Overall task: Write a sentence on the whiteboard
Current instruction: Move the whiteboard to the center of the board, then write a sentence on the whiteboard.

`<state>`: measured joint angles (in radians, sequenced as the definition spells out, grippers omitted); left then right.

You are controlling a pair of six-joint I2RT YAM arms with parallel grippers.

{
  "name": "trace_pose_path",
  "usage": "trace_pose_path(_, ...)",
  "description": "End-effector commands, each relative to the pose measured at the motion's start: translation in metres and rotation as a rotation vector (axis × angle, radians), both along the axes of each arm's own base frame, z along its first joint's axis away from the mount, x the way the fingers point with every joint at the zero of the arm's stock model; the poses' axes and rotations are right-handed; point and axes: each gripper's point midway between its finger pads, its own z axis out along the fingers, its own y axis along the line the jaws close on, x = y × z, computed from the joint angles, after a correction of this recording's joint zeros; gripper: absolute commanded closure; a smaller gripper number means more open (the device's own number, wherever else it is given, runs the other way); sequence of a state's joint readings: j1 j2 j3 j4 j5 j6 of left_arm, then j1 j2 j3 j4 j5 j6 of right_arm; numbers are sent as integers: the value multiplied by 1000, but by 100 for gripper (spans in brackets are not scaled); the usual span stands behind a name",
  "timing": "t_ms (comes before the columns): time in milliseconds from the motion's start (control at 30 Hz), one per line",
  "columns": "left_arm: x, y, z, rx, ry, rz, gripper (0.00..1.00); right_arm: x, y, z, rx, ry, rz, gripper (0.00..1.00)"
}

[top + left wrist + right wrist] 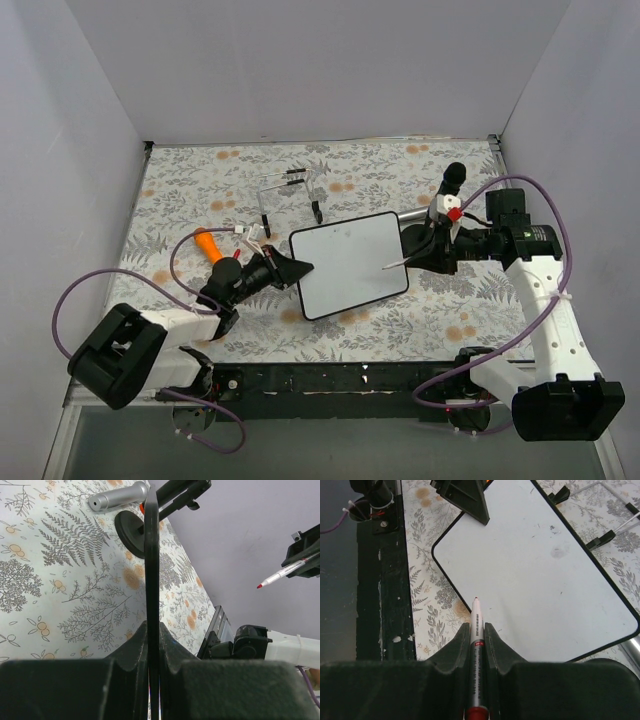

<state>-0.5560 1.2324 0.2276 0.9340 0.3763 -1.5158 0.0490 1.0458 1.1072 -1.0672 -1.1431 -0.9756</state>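
The whiteboard is held up tilted above mid-table, its white face blank apart from faint smudges; no red sentence shows on it. My left gripper is shut on its left edge; in the left wrist view the board runs edge-on between my fingers. My right gripper is shut on a white marker with a red tip. In the right wrist view the marker points at the board near one long edge. The tip hovers above the surface, not touching.
A clear wire stand with black feet stands just behind the board. An orange object lies by my left arm. A silver cylinder and a black knob sit at the back right. Grey walls enclose the floral tablecloth.
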Motion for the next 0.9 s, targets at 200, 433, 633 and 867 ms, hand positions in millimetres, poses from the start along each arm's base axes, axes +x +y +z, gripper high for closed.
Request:
trace_pose_path(200, 1, -1, 46, -110, -230, 35, 100, 17, 54, -1, -30, -8, 27, 99)
trace_pose_path(433, 5, 12, 44, -155, -188, 167, 100, 32, 97, 20, -52, -87, 35, 99)
trace_pose_path(633, 15, 9, 36, -138, -136, 254, 100, 46, 113, 31, -40, -163, 41, 99)
trace_pose_path(867, 23, 10, 37, -164, -138, 299, 100, 57, 112, 31, -55, -187, -11, 99)
